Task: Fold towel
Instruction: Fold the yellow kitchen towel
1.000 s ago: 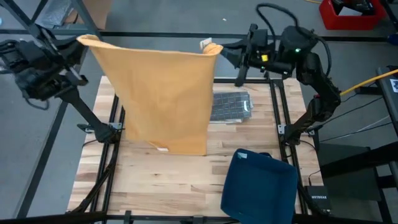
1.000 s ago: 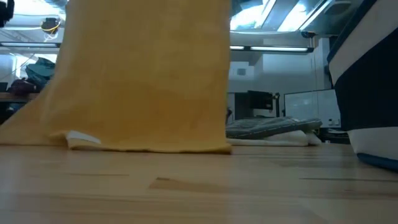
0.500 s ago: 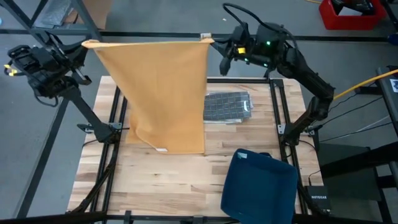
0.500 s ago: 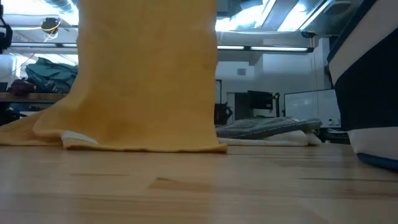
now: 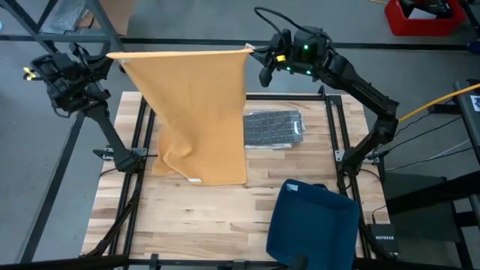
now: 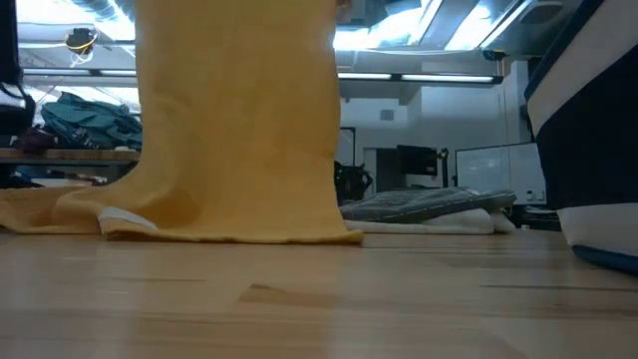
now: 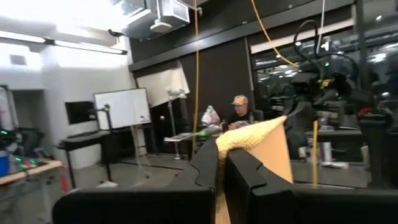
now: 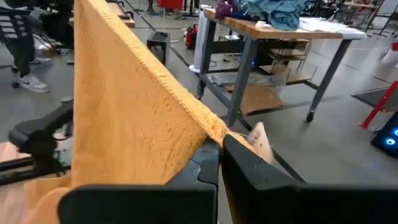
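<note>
An orange towel (image 5: 199, 112) hangs as a sheet between my two grippers above the table's far part. Its lower end (image 6: 229, 224) lies bunched on the wooden table (image 5: 225, 217). My left gripper (image 5: 111, 58) is shut on the top left corner and my right gripper (image 5: 253, 51) is shut on the top right corner. A white label (image 5: 195, 180) shows at the towel's bottom hem. My left gripper pinches the towel's top left corner (image 7: 239, 138) between its two fingers, coming about level from the table's left. The top edge runs taut toward the other gripper. My right gripper pinches the top right corner (image 8: 216, 134) between its fingers, level from the right; a white tag (image 8: 260, 142) sticks out beside them. The sheet hangs below, its lower end on the table.
A folded grey checked towel (image 5: 274, 127) lies right of the hanging sheet. A dark blue bin (image 5: 311, 221) stands at the near right. Black frame rails (image 5: 139, 150) run along both sides of the table. A person sits in the room beyond.
Both grippers have come down and moved toward the table's far edge, the right one also leftward, keeping hold of the top corners. The towel's top edge has become shorter and more level. More of its lower end has settled and bunched on the table.
</note>
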Controlling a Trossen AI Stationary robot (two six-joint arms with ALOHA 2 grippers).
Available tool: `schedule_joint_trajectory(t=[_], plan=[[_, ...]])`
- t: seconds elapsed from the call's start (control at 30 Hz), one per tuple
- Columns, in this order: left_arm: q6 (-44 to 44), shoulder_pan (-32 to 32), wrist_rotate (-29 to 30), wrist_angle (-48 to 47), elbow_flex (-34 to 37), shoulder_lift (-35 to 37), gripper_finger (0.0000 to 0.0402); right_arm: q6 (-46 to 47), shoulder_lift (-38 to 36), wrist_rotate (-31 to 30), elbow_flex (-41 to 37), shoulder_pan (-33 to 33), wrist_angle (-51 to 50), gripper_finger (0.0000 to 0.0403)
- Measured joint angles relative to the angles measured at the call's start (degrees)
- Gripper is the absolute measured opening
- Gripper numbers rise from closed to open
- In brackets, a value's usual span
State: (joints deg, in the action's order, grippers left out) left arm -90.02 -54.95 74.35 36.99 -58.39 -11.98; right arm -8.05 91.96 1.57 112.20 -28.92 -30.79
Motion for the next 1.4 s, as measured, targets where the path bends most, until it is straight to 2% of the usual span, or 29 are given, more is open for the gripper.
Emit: schedule_joint_trajectory(t=[0.3, 0.37, 0.57, 0.67, 0.77, 0.93, 1.1, 1.4], plan=[[-0.7, -8.2, 0.2, 0.9, 6.0, 11.6, 0.0000, -2.8, -0.1, 1.4, -6.1, -1.2, 1.1, 0.0014], [-2.4, -9.5, -0.1, 4.8, 6.1, 11.3, 0.0000, -2.5, -0.1, 4.3, -6.9, -2.3, 1.0, 0.0014], [-3.3, -9.4, 0.0, 5.1, 7.0, 11.3, 0.0000, 1.9, -0.1, 20.7, -10.1, -7.7, 2.9, 0.0014], [-3.6, -9.0, 0.0, 5.4, 8.0, 11.2, 0.0000, 3.6, -0.1, 24.2, -12.0, -9.1, 7.6, 0.0014], [-2.5, -8.1, 0.0, 5.7, 8.6, 11.0, 0.0000, 3.7, -0.1, 25.0, -13.1, -9.2, 9.9, 0.0014], [-2.1, -5.7, -0.2, 5.4, 7.9, 7.6, 0.0000, 3.1, -0.1, 25.0, -13.4, -9.0, 10.5, 0.0014], [-2.1, -0.3, 0.0, 5.0, 4.4, 0.8, 0.0000, 3.1, -0.1, 25.4, -13.4, -8.9, 10.8, 0.0014], [3.0, 9.4, 1.1, -4.5, 0.4, -9.3, 0.0000, 2.8, -0.1, 28.0, -13.4, -9.0, 10.2, 0.0014]])
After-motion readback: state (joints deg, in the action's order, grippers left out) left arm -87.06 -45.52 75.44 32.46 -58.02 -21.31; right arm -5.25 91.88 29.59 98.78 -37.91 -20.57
